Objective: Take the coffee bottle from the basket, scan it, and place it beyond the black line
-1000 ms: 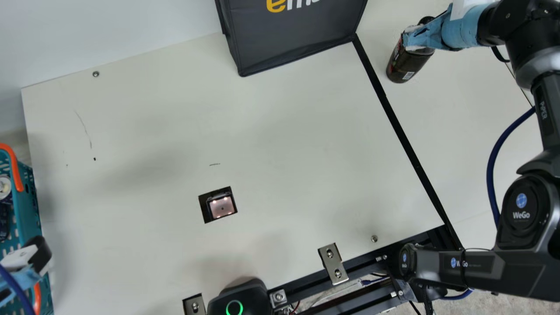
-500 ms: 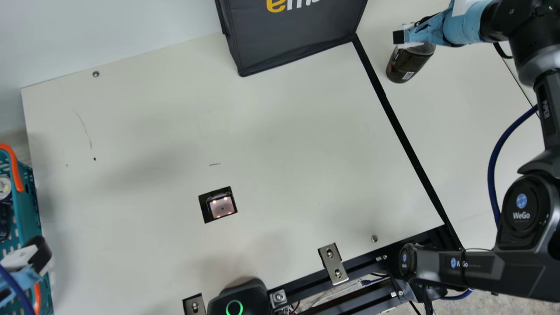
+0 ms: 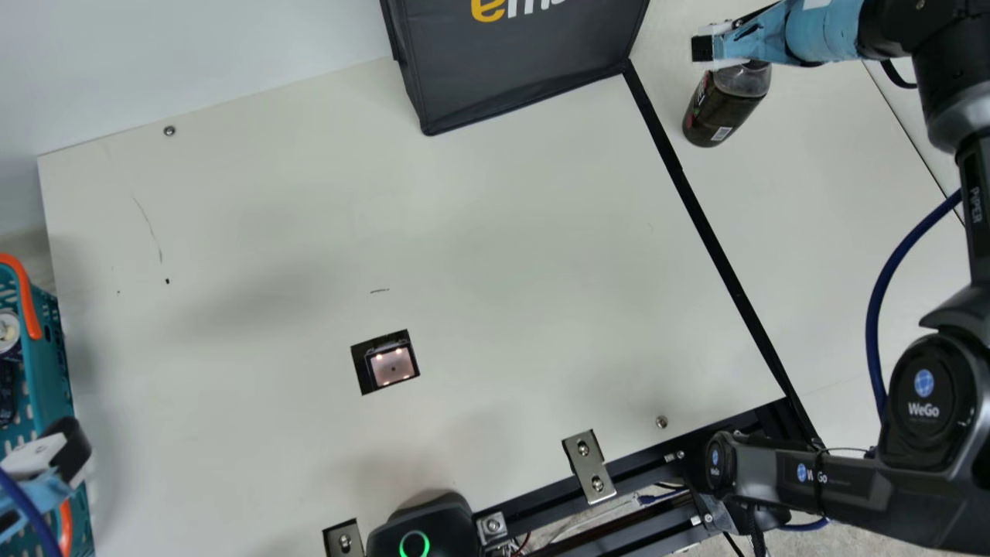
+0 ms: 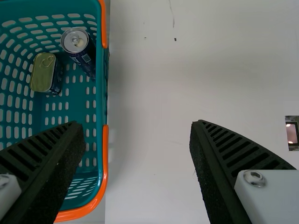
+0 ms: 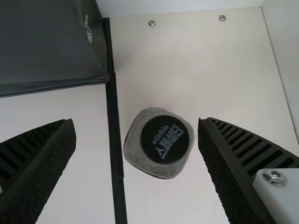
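In the main view my right gripper (image 3: 702, 48) is over the top end of the dark coffee bottle (image 3: 724, 108), which stands right of the black line (image 3: 715, 251). The right wrist view shows the right gripper (image 5: 136, 133) open, with the bottle's black cap (image 5: 164, 139) between and below its spread fingers. At the main view's left edge is my left gripper (image 3: 66, 449), above the teal basket (image 3: 48, 363). Seen from its own wrist, the left gripper (image 4: 136, 135) is open and holds nothing, over the rim of the basket (image 4: 101, 88).
A can (image 4: 76, 43) and a flat tin (image 4: 43, 73) lie in the basket. The lit scanner window (image 3: 392, 365) is set in the table. A dark grey bag (image 3: 518, 70) stands at the back, left of the line. Metal brackets (image 3: 589, 466) sit along the front edge.
My right gripper has opened and moved up off the bottle, uncovering more of its upper part. The bottle and my left arm have kept still.
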Action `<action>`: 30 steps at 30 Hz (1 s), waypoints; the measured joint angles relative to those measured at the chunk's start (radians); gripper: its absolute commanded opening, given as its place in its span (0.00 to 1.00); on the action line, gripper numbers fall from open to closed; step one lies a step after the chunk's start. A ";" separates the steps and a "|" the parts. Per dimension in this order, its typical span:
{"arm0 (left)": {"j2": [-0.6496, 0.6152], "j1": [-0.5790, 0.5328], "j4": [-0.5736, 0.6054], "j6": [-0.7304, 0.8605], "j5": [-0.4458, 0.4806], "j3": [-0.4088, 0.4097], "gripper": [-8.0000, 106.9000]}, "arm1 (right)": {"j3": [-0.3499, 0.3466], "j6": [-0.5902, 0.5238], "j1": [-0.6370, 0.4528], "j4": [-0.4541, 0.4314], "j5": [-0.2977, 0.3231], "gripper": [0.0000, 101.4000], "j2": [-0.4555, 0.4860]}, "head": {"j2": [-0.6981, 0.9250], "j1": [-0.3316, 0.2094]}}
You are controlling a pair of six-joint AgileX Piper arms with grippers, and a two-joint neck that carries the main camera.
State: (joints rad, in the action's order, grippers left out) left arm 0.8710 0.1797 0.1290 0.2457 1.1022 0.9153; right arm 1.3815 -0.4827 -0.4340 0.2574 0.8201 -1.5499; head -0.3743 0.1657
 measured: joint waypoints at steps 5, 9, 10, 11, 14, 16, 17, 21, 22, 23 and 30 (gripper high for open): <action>0.000 0.000 0.000 0.000 0.000 0.000 0.85 | -0.023 0.005 0.028 0.008 0.004 0.90 0.029 | 0.000 0.000; 0.000 0.000 0.000 0.000 0.000 0.000 0.85 | -0.042 0.012 0.052 0.012 0.003 0.90 0.053 | 0.000 0.000; 0.000 0.000 0.000 0.000 0.000 0.000 0.85 | -0.048 0.016 0.059 0.012 0.001 0.90 0.058 | -0.002 0.000; 0.000 0.000 0.000 0.000 0.000 0.000 0.85 | -0.054 0.021 0.067 0.012 0.001 0.90 0.065 | -0.002 0.000; 0.000 0.000 0.000 0.000 0.000 0.000 0.85 | -0.070 0.029 0.087 0.011 -0.003 0.90 0.083 | 0.000 0.000; 0.000 0.000 0.000 0.000 0.000 0.000 0.85 | -0.082 0.036 0.101 0.009 -0.004 0.90 0.093 | -0.002 0.000; 0.000 0.000 0.000 0.000 0.000 0.000 0.85 | -0.088 0.041 0.109 0.004 -0.004 0.90 0.099 | -0.002 0.000; 0.000 0.000 0.000 0.000 0.000 0.000 0.85 | -0.105 0.062 0.139 -0.005 -0.008 0.90 0.119 | -0.002 0.000; 0.000 0.000 0.000 0.000 0.000 0.000 0.85 | -0.107 0.069 0.146 -0.008 -0.008 0.90 0.124 | -0.002 0.000; 0.000 0.000 0.000 0.000 0.000 0.000 0.85 | -0.111 0.076 0.155 -0.014 -0.008 0.90 0.128 | -0.002 0.000; 0.000 0.000 0.000 0.000 0.000 0.000 0.85 | -0.121 0.134 0.225 -0.052 -0.014 0.90 0.144 | 0.000 0.000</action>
State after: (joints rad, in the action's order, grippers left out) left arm 0.8710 0.1797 0.1290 0.2457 1.1022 0.9153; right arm 1.2606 -0.3487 -0.2087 0.2059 0.8064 -1.4056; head -0.3743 0.1657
